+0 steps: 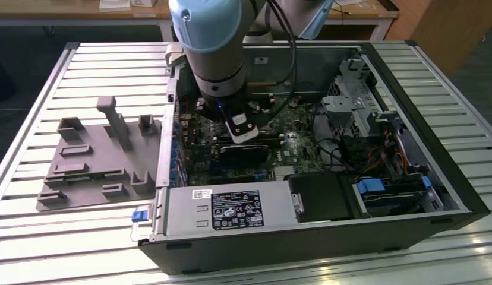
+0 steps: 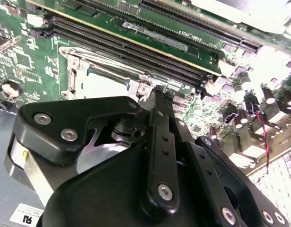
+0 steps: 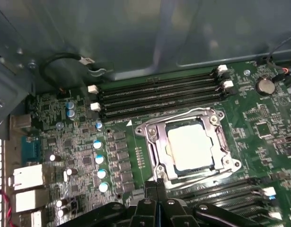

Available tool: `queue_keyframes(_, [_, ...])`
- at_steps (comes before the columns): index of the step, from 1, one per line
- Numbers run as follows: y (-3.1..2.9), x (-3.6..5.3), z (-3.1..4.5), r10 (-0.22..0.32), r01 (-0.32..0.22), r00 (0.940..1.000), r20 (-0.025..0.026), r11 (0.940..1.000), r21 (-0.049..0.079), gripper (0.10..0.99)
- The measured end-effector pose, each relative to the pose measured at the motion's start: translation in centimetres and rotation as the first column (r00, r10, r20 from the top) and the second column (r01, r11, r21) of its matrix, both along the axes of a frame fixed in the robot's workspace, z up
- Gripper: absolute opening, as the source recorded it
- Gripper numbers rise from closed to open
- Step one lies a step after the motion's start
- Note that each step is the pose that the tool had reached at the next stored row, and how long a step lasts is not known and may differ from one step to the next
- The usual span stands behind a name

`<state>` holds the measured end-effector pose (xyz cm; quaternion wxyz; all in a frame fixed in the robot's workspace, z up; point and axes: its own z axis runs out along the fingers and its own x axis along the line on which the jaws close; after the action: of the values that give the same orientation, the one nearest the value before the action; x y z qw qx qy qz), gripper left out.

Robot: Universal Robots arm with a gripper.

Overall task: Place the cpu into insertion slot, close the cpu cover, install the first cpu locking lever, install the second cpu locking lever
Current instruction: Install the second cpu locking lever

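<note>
cpu already seated in insertion slot, cpu cover down – gripper fingers pressed together, empty, hovering just off slot's near edge on motherboard.

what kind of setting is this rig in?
Likely a lab or workshop test bench. An open PC case lies on a slatted metal table, a grey fixture tray sits beside it, and wooden desks stand behind. The gripper is over the motherboard, near the cpu in its socket.

Open air lies above the cpu cover. Memory slots flank it — low. The case wall rises beyond.
</note>
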<state>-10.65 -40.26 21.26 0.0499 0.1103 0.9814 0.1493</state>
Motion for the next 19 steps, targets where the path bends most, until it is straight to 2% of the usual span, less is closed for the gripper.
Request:
queue_keyframes(3, [0.0,0.18,0.29,0.0,0.0,1.0,0.0001,0.9998,-0.02,0.102])
queue_keyframes(11, [0.0,1.32,0.38,-0.002,0.002,1.0,0.0,0.9982,-0.06,0.102])
queue_keyframes(13, [0.01,1.53,0.38,-0.002,0.002,1.0,0.0001,0.9978,-0.067,0.102])
queue_keyframes(19, [0.38,2.03,0.38,-0.002,0.002,1.0,0.0001,0.9973,-0.073,0.102])
